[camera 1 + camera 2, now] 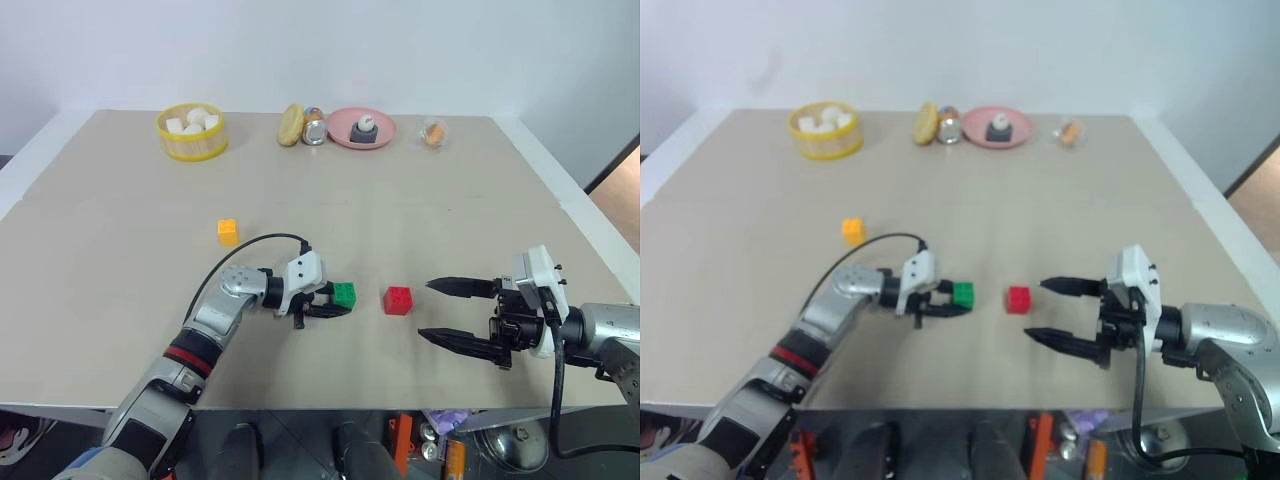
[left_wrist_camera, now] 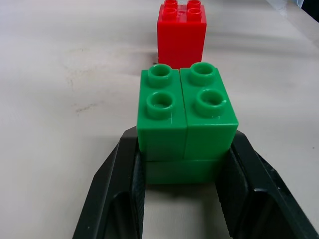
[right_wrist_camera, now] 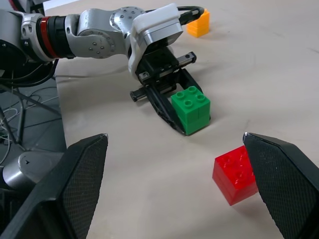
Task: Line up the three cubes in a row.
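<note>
From the head, the left tool [image 1: 328, 303] grips the green cube [image 1: 344, 294] on the counter [image 1: 400, 200] near the red cube [image 1: 397, 300], the orange-yellow cube [image 1: 228, 231] well apart; its wrist view shows red lined behind green, likely needing release next; the right tool [image 3: 177, 184] gapes wide.

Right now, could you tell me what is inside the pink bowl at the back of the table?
A dark grey block topped by a white ball sits in the pink bowl. The bowl's floor beneath it is hidden.
</note>
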